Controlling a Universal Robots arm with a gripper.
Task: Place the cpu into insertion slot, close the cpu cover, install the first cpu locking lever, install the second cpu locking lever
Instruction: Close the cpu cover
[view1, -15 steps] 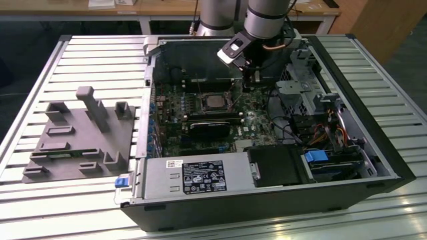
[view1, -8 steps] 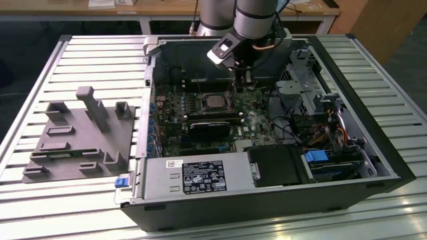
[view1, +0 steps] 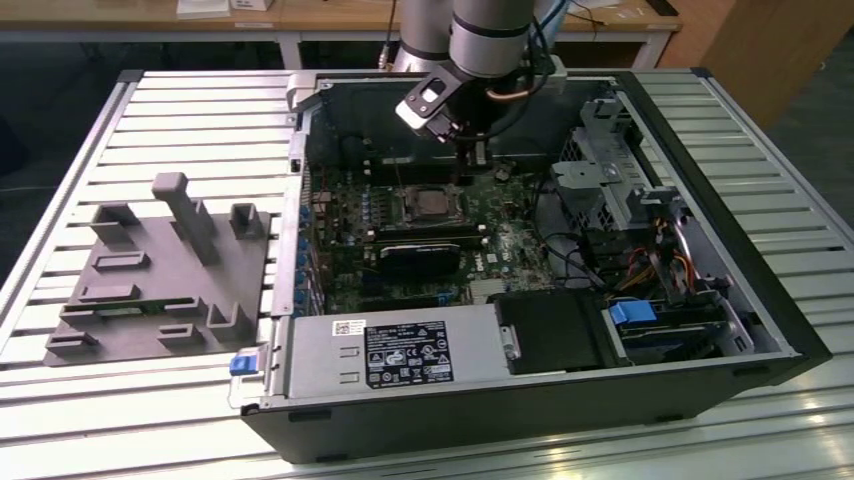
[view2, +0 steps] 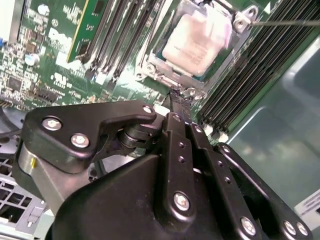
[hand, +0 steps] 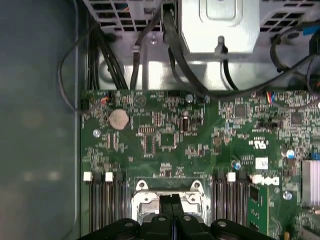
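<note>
The cpu (view2: 195, 42) lies with its dull silver top up in the insertion slot (view1: 430, 203) on the green motherboard. The silvery cpu cover (view2: 150, 66) frames it and looks laid down around the chip. A thin metal lever rod (view2: 287, 22) sticks out from one corner of the socket. My gripper (view2: 178, 96) is shut, its black fingers pressed together, tips just at the socket's edge. In the first wrist view the gripper (hand: 171, 199) stands over the metal frame (hand: 141, 199). In the exterior view the gripper (view1: 466, 160) hangs just beyond the socket.
The open computer case (view1: 747, 330) has tall walls around the board. Black memory slots (view2: 240, 75) flank the socket, and a green circuit card (view1: 416, 258) sits near it. Cables and a drive cage (view1: 614, 170) crowd the exterior view's right. A grey fixture (view1: 160, 270) lies outside the case.
</note>
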